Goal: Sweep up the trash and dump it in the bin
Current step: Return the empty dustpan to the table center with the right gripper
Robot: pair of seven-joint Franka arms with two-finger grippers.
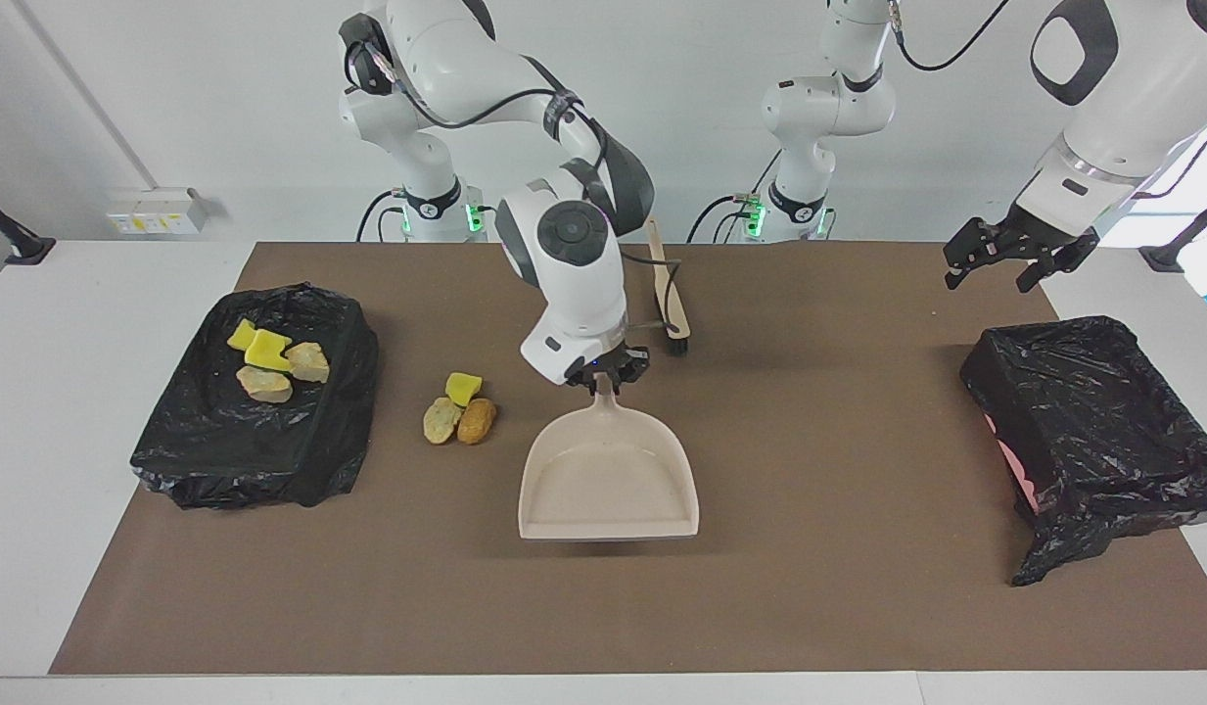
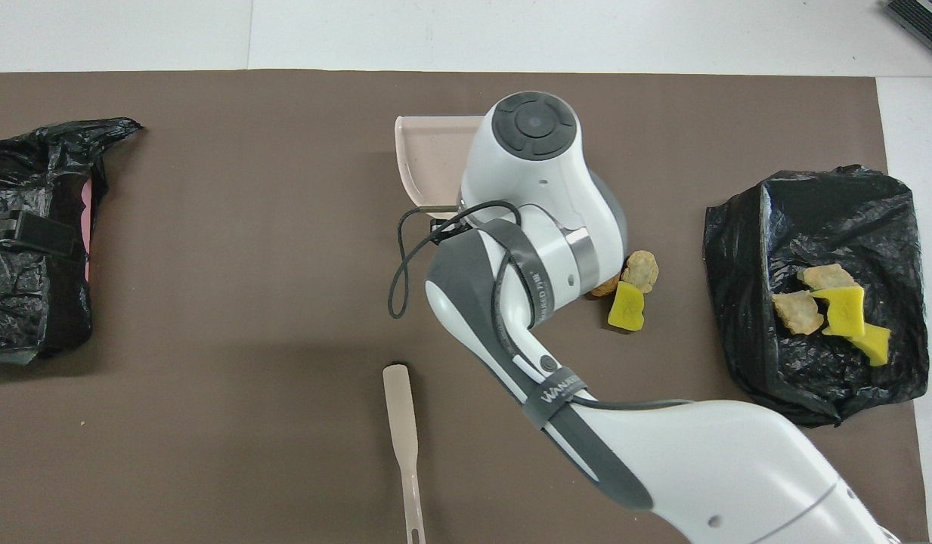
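Trash [image 1: 458, 408] lies beside the dustpan [image 1: 608, 480] clamped by right pincer [image 1: 604, 376].

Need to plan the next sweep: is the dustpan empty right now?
Empty: the dustpan's beige floor is bare in the facing view. Three trash lumps lie beside it on the mat.

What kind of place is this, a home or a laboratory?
Most likely a robotics laboratory. Two robot arms stand at a table under a brown mat, with a plain white wall around. The lined bins, dustpan and trash lumps look like a staged test.
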